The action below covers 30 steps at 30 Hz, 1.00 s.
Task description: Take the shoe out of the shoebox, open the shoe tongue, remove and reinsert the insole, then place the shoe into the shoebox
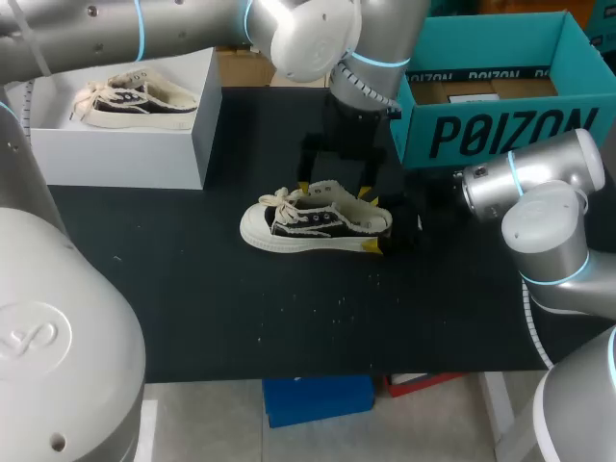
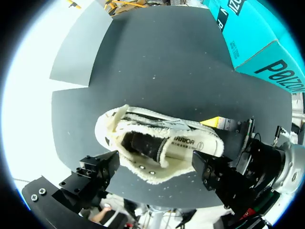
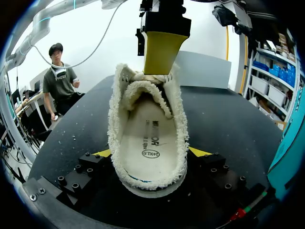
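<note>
1. While your right fingers (image 3: 199,151) pinch the black sneaker (image 1: 313,223) at its heel (image 1: 380,226) from both sides, they seem to bear on the firm rubber sidewall of the sole. That surface will hardly give, but a hard tug further forward could slide the heel out from between them.
2. Your left fingers (image 2: 95,172) are spread and pinch nothing. They stand over the sneaker's opening, set apart along its length. One yellow tip shows in the right wrist view right at the laces, above the tongue (image 3: 143,90). If it pushes toeward rather than lifting, you risk dragging the whole sneaker across the worktop (image 1: 192,298).
3. Watch the crowding: the other left finger hangs near the right fingers at the heel, and a careless descent could knock the two together.
4. The insole (image 3: 145,138) lies flat inside, ahead of the right fingers. The curled tongue overhangs its front end, so it may snag or fold on the way out.
5. The sneaker stands upright on its sole on the worktop, outside the teal shoebox (image 1: 500,130). Its long axis runs straight out from the right fingers, heel between them and toe (image 1: 255,229) pointing away, toward your left arm's side.
</note>
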{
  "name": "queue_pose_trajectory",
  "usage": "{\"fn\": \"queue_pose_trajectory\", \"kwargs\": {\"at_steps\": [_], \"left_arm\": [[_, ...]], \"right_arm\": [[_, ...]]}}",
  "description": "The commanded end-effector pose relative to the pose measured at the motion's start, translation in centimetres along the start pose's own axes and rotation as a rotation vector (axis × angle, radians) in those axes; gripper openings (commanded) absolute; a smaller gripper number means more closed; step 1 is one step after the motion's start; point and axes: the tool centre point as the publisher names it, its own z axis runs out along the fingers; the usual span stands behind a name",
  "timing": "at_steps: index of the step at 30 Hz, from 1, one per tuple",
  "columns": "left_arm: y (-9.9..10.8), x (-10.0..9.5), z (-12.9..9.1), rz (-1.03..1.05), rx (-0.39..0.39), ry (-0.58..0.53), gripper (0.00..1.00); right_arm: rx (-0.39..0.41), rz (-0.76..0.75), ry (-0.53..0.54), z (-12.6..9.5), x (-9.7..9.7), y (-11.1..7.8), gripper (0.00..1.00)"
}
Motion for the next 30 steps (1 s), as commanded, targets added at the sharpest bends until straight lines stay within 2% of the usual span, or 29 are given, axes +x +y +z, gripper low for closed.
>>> {"fn": "queue_pose_trajectory", "kwargs": {"at_steps": [1,8,17,23,24,25,26,28,30], "left_arm": [[0.3,0.5,-0.1,0.033,0.021,-0.045,1.00],[0.6,0.5,1.6,0.052,0.030,-0.156,1.00],[0.2,0.0,3.8,0.039,0.001,-0.218,1.00],[-0.1,-0.8,4.1,0.050,0.009,-0.250,1.00],[-0.1,-0.9,4.0,0.054,0.012,-0.252,0.94],[-0.1,-1.0,3.9,0.059,0.016,-0.254,0.74],[-0.1,-1.0,3.9,0.065,0.019,-0.258,0.47],[-0.2,-1.2,3.8,0.075,0.022,-0.260,0.30],[-0.2,-1.3,3.8,0.076,0.022,-0.260,0.19]], "right_arm": [[0.001,0.002,-0.001,0.2,-0.1,0.0,0.00],[0.001,0.002,-0.001,0.2,-0.1,0.0,0.00],[0.001,0.002,-0.001,0.2,-0.1,0.0,0.00],[0.001,0.002,-0.001,0.2,-0.1,0.0,0.00],[0.001,0.002,-0.001,0.2,-0.1,0.0,0.00],[0.001,0.002,-0.001,0.2,-0.1,0.0,0.00],[0.001,0.002,-0.001,0.2,-0.1,0.0,0.00],[0.001,0.002,-0.001,0.2,-0.1,0.0,0.00],[0.001,0.002,-0.001,0.2,-0.1,0.0,0.00]]}}
